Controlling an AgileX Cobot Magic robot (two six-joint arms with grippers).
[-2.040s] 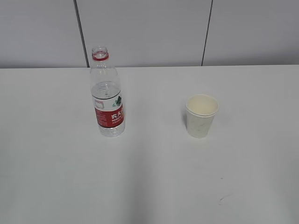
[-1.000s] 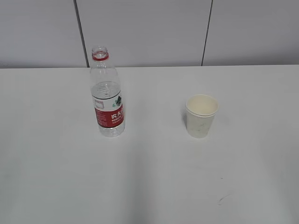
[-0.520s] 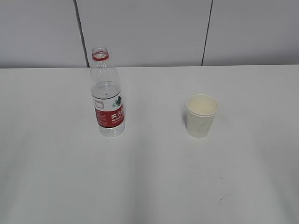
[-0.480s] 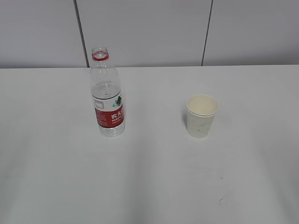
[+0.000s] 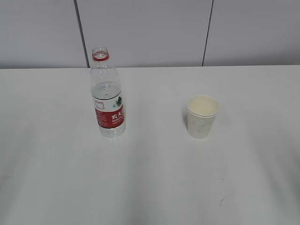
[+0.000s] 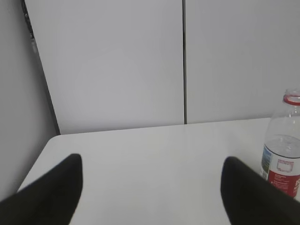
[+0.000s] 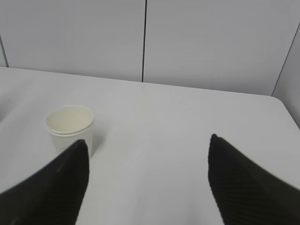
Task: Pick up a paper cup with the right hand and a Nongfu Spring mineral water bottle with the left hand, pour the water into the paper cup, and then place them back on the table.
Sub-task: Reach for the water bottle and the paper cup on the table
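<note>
Left wrist view: the left hand [image 6: 150, 197] has its two black fingers [image 6: 51, 192] spread wide, holding nothing; the tall clear Nongfu Spring mineral water bottle [image 6: 282, 145] with red neck ring stands upright beyond the right finger. The right hand [image 7: 147, 183] is likewise wide apart, the small cream-white paper cup [image 7: 70, 130] upright near its left finger. Both stand well apart on the plain white table [image 5: 154, 183].

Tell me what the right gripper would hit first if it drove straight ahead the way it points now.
Probably nothing on the table. The right gripper is open, and the gap between its fingers faces bare table and then the wall. The paper cup stands left of that line, near the left finger; depth is unclear.
</note>
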